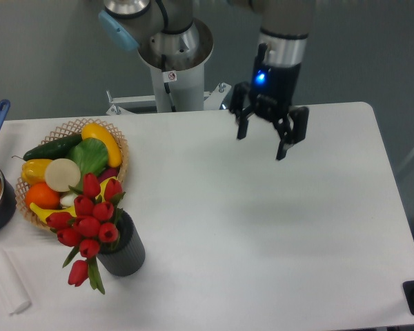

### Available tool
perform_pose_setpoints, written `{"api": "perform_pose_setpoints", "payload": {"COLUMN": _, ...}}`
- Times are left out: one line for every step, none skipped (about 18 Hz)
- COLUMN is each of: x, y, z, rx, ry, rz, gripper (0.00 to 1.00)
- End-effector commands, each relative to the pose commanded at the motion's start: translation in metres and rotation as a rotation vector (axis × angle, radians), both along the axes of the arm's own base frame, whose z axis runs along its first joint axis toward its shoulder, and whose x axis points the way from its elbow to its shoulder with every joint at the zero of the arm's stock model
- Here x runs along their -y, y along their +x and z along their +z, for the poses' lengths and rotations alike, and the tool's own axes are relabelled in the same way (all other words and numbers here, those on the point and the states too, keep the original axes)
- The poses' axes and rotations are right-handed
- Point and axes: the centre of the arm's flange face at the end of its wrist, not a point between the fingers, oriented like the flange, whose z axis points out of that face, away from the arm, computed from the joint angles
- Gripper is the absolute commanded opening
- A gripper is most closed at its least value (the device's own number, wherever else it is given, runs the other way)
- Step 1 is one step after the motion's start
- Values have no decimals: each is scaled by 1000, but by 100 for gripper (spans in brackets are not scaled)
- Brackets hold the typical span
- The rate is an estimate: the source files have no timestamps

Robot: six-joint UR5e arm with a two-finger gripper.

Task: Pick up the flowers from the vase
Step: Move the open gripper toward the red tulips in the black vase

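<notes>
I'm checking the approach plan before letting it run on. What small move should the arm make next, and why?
Probably carry the gripper further left and toward the front of the table, to above the flowers. It hangs open and empty over the table's back middle, while the tulips stand in the vase at front left, beside the wicker basket.

The arm reaches down from the top of the view, wrist lit blue. Its gripper [261, 143] points downward above the surface, fingers [241, 128] spread wide apart with nothing held between them.
</notes>
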Motion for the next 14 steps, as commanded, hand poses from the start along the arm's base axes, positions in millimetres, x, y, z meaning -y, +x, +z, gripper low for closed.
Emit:
{"api": "perform_pose_setpoints", "payload": {"x": -14, "y": 10, "z": -5, "rx": 20, "ry": 1, "rz": -11, "gripper": 100}}
{"api": "perform_pose_setpoints", "payload": {"x": -22, "y": 17, "z": -10, "rx": 35, "ry": -2, "rz": -21, "gripper": 100}}
{"api": "perform_pose_setpoints", "payload": {"x": -25, "y": 19, "z": -15, "rx": 46, "ry": -7, "rz": -22, "gripper": 100}}
{"api": "perform_pose_setpoints", "payload": {"x": -27, "y": 20, "z": -18, "rx": 52, "ry": -9, "rz": -27, "gripper": 100}}
{"api": "perform_pose_setpoints", "payload": {"x": -30, "y": 23, "z": -20, "rx": 59, "ry": -9, "rz": -31, "gripper": 100}}
{"api": "perform_pose_setpoints", "payload": {"x": -32, "y": 26, "z": -21, "rx": 73, "ry": 0, "rz": -30, "gripper": 100}}
{"api": "perform_pose_setpoints", "payload": {"x": -33, "y": 28, "z": -22, "rx": 104, "ry": 15, "rz": -12, "gripper": 100}}
{"api": "perform_pose_setpoints", "payload": {"x": -34, "y": 31, "z": -24, "rx": 141, "ry": 32, "rz": 9, "gripper": 100}}
{"api": "perform_pose_setpoints", "payload": {"x": -35, "y": 33, "z": -25, "rx": 166, "ry": 51, "rz": 15, "gripper": 100}}
{"api": "perform_pose_setpoints", "payload": {"x": -37, "y": 36, "z": -27, "rx": 195, "ry": 77, "rz": 2, "gripper": 100}}
{"api": "perform_pose_setpoints", "payload": {"x": -40, "y": 39, "z": -24, "rx": 225, "ry": 125, "rz": -22, "gripper": 100}}
{"api": "perform_pose_setpoints", "payload": {"x": -45, "y": 43, "z": -20, "rx": 252, "ry": 185, "rz": -54, "gripper": 100}}
{"api": "perform_pose_setpoints", "payload": {"x": -49, "y": 45, "z": -21, "rx": 274, "ry": 235, "rz": -82, "gripper": 100}}
{"api": "perform_pose_setpoints", "payload": {"x": -54, "y": 42, "z": -27, "rx": 293, "ry": 265, "rz": -101, "gripper": 100}}
